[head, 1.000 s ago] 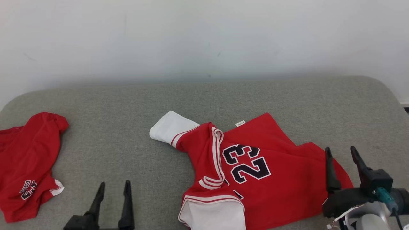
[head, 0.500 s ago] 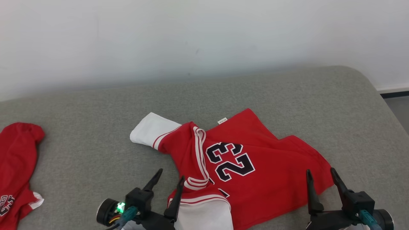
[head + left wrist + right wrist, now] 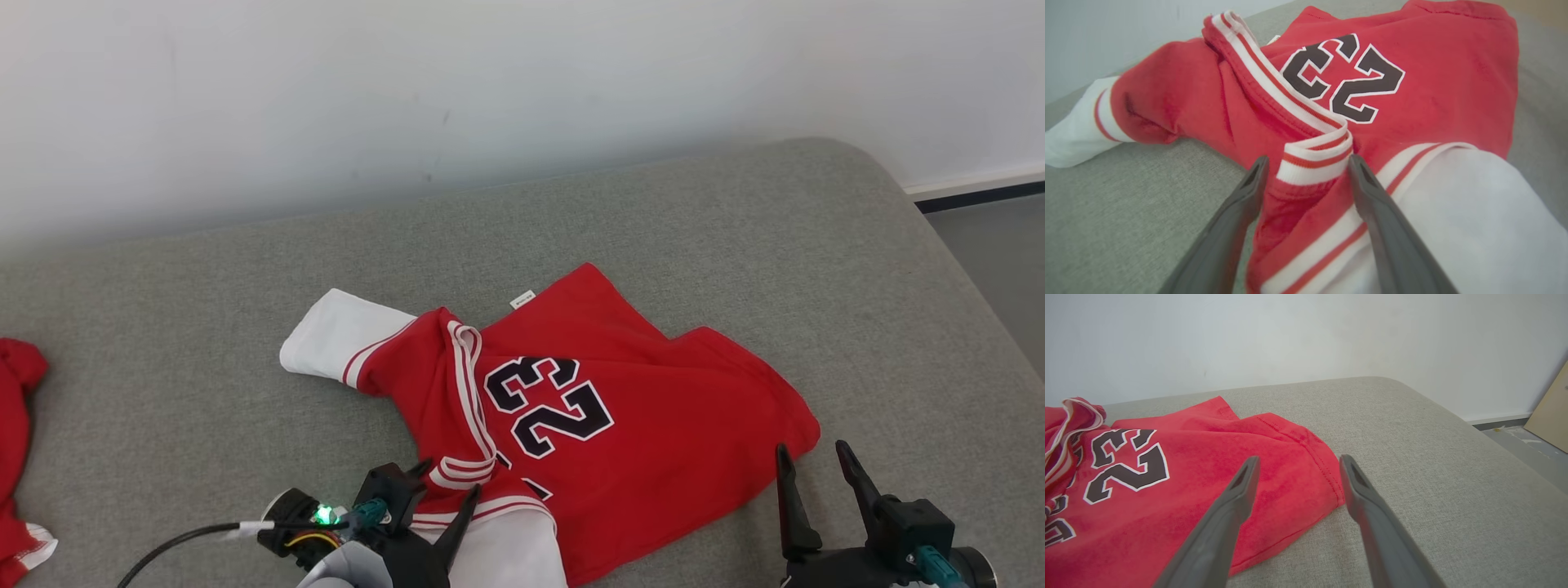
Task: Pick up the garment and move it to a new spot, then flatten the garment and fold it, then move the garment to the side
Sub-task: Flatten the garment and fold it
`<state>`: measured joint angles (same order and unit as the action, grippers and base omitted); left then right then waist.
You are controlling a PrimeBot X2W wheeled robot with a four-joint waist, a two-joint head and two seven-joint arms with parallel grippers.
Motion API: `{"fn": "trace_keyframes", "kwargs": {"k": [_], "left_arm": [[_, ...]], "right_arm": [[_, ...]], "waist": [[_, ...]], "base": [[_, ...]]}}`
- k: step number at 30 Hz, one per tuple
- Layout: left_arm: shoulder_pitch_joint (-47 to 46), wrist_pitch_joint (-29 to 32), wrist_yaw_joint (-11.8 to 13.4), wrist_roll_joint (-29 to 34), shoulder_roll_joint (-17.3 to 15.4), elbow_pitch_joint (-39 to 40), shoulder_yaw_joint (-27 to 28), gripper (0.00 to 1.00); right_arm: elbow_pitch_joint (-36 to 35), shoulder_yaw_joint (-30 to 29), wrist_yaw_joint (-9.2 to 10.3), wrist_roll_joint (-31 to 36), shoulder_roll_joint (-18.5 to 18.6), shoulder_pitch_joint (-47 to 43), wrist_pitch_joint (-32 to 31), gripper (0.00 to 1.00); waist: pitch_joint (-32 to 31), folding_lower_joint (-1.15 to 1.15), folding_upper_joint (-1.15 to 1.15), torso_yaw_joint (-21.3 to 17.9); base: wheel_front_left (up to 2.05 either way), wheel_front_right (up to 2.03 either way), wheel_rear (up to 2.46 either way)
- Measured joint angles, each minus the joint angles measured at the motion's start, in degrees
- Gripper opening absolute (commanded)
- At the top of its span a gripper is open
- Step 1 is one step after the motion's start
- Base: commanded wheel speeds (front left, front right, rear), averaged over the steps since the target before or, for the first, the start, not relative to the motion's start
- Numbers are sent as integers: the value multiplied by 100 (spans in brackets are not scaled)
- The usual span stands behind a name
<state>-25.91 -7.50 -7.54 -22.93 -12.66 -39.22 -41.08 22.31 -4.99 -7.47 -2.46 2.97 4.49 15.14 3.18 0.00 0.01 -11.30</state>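
Straddling the striped collar (image 3: 1312,163) of the red jersey (image 3: 653,408), our left claw (image 3: 450,478) stands spread wide with nothing clamped. In its wrist view one dark finger lies on either side of the ribbed fold, and we cannot tell whether they touch the cloth. Our right claw (image 3: 811,447) is likewise fully spread and empty, poised at the jersey's hem corner, its left finger over red cloth and its right finger over bare upholstery. A green light (image 3: 326,514) glows on the left wrist, and a black cable (image 3: 180,543) trails off to that claw's left. The jersey lies rumpled between and ahead of our two claws, number 23 upward, on a grey cushion (image 3: 735,245) that spreads out from both claws to a rounded corner far to the right. Beyond the cushion rises a plain white wall (image 3: 490,82). To the right of our right claw we see grey floor (image 3: 996,245), a dark skirting strip (image 3: 980,196) and, in the right wrist view, a tan board (image 3: 1551,412). We count two claws of two fingers each and two garments: the jersey, and a second red garment (image 3: 12,408) well to the left of our left claw. There are two white sleeves (image 3: 326,347), one just beside the left claw and one ahead of it, and one small white label (image 3: 522,300) at the jersey's far edge.
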Motion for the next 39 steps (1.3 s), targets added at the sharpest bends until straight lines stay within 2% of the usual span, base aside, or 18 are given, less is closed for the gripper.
{"fn": "trace_keyframes", "kwargs": {"k": [1, 2, 6, 11, 18, 25, 32, 35, 36, 38, 39], "left_arm": [[-29, 63, 0, -125, -31, -14, -104, 7], [-58, 97, 0, -193, -65, -14, -208, 0], [-237, -14, 0, -465, -186, 41, -352, 0], [-382, -341, 16, -653, -268, 272, -169, 0], [-232, -564, 383, -920, -669, 922, 355, 0], [652, -688, 837, -1310, -1058, 1506, 976, 0], [1131, -740, 1050, -1441, -1044, 1624, 1840, 0], [1224, -754, 947, -1244, -917, 1651, 2208, 0], [1276, -754, 902, -1183, -865, 1636, 2284, 17], [1347, -754, 901, -1028, -734, 1637, 2382, 94], [1374, -754, 860, -962, -671, 1622, 2444, 100]], "right_arm": [[-1, -9, 0, 0, -1, 0, 0, 100], [-3, -25, 0, 0, -2, 0, 0, 100], [-31, -105, 0, 0, -1, -10, 0, 100], [-60, -179, 0, -2, -3, -107, 0, 100], [-54, -202, 0, -51, -5, -157, 0, 100], [-33, -202, 0, -57, -5, -191, 0, 100], [8, -174, 0, -51, -5, -181, 0, 100], [34, -156, 0, -41, -5, -162, 0, 100], [40, -155, 0, -31, -5, -149, 0, 100], [49, -165, 0, -20, -4, -143, 0, 100], [56, -167, 0, -14, -8, -146, 0, 100]], "waist": [[4, 0, 0, -10], [8, 0, 0, -13], [8, 0, 0, 17], [-13, 0, 0, 156], [-59, 0, 0, 457], [-83, 0, 0, 753], [-52, 0, -1, 891], [-44, 0, 0, 877], [-45, 0, 0, 869], [-60, 0, 0, 858], [-71, 0, 0, 855]], "base": [[0, 0, 0], [0, 0, 0], [0, 0, 0], [0, 0, 0], [0, 0, 0], [0, 0, 0], [0, 0, 0], [0, 0, 0], [0, 0, 0], [0, 0, 0], [0, 0, 0]]}}
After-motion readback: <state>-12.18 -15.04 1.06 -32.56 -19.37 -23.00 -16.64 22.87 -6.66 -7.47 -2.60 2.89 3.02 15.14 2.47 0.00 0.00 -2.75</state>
